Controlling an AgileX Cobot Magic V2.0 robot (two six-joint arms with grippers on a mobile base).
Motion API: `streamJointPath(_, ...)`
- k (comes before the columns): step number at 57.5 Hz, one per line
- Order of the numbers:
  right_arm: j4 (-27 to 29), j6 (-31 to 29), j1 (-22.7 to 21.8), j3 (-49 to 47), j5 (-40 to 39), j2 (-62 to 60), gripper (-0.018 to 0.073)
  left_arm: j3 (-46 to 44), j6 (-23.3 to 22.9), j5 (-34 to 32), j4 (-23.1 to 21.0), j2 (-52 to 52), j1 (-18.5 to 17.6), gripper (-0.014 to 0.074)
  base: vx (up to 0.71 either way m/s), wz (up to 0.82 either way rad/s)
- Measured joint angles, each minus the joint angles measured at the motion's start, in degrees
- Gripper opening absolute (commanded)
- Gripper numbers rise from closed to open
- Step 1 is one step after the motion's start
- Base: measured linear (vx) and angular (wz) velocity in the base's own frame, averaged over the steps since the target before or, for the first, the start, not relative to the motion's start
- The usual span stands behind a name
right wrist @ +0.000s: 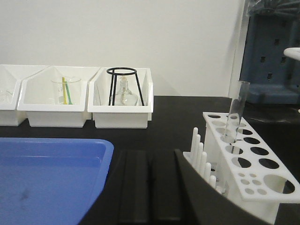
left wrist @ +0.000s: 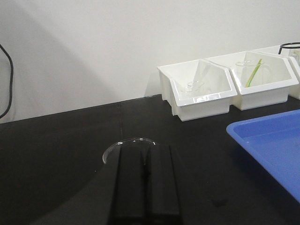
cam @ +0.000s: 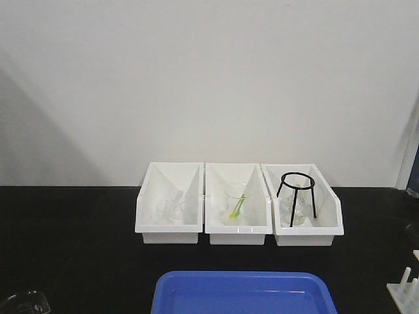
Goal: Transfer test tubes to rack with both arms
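The white rack (right wrist: 251,161) stands on the black table at the right of the right wrist view, with thin pegs (right wrist: 199,152) along its left side. One clear test tube (right wrist: 236,110) stands upright in a back hole. A corner of the rack (cam: 404,291) shows at the bottom right of the front view. My right gripper (right wrist: 150,152) is shut and holds nothing, low over the table between the blue tray and the rack. My left gripper (left wrist: 147,146) is also shut and holds nothing, just in front of a clear glass dish (left wrist: 114,149).
A blue tray (cam: 242,294) lies at the front centre. Three white open-front bins (cam: 170,229) stand in a row at the back wall, holding glassware, and the right one holds a black ring stand (cam: 296,190). A blue unit (right wrist: 274,56) stands at the far right.
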Motion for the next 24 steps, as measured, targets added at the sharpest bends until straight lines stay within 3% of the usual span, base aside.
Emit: streamJointPath(24,0.00,0.00,0.00,0.00,0.33,0.00,-0.0007,0.00,0.00,0.00,0.00,0.00,0.00,-0.0020,0.00,0.00)
